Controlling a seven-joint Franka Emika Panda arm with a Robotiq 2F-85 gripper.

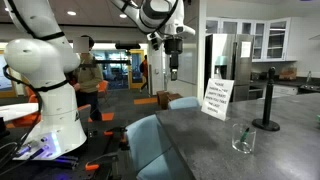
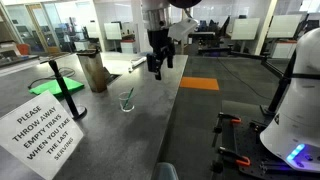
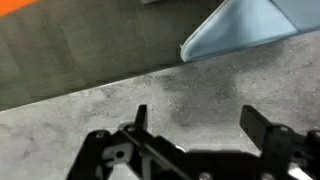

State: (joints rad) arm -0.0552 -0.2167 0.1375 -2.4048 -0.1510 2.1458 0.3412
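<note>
Arm: raised, wrist pointing straight down; gripper hangs high above the counter's end, touching nothing.
Fingers: spread wide, nothing between them.
Under fingers: bare grey counter, mottled; in the wrist view its edge runs just ahead of the fingertips.
Beyond the edge: blue chair and dark carpet, both lower than the fingertips.
Glass: clear, upright on the counter, below the fingers and well apart to one side.
Farther along the counter: printed sign and black post, both well apart from the fingers.
Room: open office with glass partitions; orange floor patch.
</note>
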